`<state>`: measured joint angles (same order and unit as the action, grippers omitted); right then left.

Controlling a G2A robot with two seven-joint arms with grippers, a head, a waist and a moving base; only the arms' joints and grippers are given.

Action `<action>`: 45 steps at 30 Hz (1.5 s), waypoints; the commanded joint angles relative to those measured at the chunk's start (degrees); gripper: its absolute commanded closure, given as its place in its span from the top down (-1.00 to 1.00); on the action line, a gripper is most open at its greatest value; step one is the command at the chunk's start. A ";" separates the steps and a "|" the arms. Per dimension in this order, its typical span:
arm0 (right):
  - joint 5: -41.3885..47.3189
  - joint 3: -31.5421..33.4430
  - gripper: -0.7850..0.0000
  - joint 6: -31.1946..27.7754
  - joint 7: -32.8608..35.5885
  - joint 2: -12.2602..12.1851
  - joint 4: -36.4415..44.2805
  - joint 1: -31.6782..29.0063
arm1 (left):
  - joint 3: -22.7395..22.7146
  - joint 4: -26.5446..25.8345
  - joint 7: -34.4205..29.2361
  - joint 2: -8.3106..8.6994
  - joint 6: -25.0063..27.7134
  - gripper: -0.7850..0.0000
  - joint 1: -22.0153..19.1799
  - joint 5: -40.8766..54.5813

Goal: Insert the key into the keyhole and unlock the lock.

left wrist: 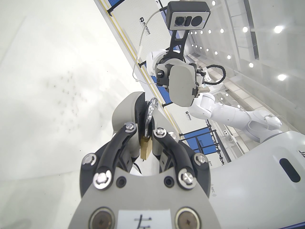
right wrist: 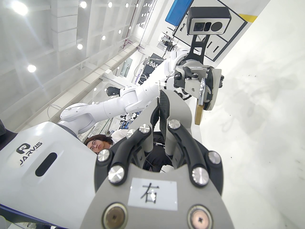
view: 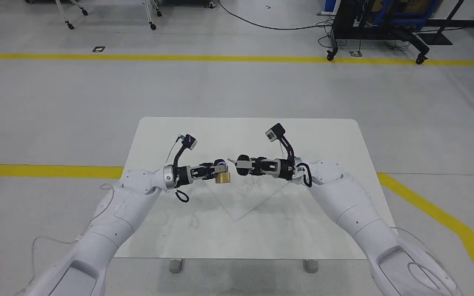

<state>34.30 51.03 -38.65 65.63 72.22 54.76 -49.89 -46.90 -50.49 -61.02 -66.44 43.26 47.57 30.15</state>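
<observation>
My left gripper (view: 216,172) is shut on a padlock and holds it above the middle of the white table (view: 311,140). In the left wrist view the silver shackle (left wrist: 150,113) is pinched between the fingers and the brass body (left wrist: 145,147) hangs toward the wrist. My right gripper (view: 243,164) faces it a short gap away, fingers shut. A small metal piece, the key (left wrist: 202,88), pokes out beside its grey finger. From the right wrist view, the padlock (right wrist: 199,114) hangs from the left gripper beyond my own shut fingertips (right wrist: 164,101).
The table top under both arms is bare, with only faint scuff marks (left wrist: 69,89). Yellow floor lines (view: 222,58) run behind and beside the table. Wheeled stands (view: 378,29) sit far back on the floor.
</observation>
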 commanded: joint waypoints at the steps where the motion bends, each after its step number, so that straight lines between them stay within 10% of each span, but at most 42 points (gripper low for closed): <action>1: 0.00 0.00 -1.00 0.00 0.00 0.00 0.00 0.00 | 0.00 0.00 0.01 0.00 0.01 -1.00 0.00 -0.04; 6: -0.34 0.08 -1.00 0.36 -0.97 -0.01 0.22 -0.25 | -0.18 -1.68 2.53 -0.03 -4.42 -1.00 0.70 -0.42; 18: -13.35 3.71 -1.00 7.29 -15.44 -1.62 8.73 -5.81 | 0.60 3.03 -5.21 -2.32 -38.64 -1.00 -4.78 13.14; 30: -13.61 6.36 -1.00 13.23 -16.86 -2.73 14.82 -10.03 | 1.09 6.52 -4.35 -3.85 -39.69 -1.00 -6.22 16.24; 36: -13.17 5.80 -1.00 17.33 -19.14 -2.38 14.75 -10.14 | 0.13 4.60 11.49 -3.25 -40.19 -1.00 -4.41 8.90; 45: -13.61 3.98 -1.00 29.64 -23.08 -1.64 14.57 -9.49 | -2.69 -1.55 19.09 -2.82 -44.12 -1.00 -0.21 9.16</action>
<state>21.12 55.44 -10.36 43.51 70.45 69.13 -59.34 -49.30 -51.59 -42.46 -69.31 -0.72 47.06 39.41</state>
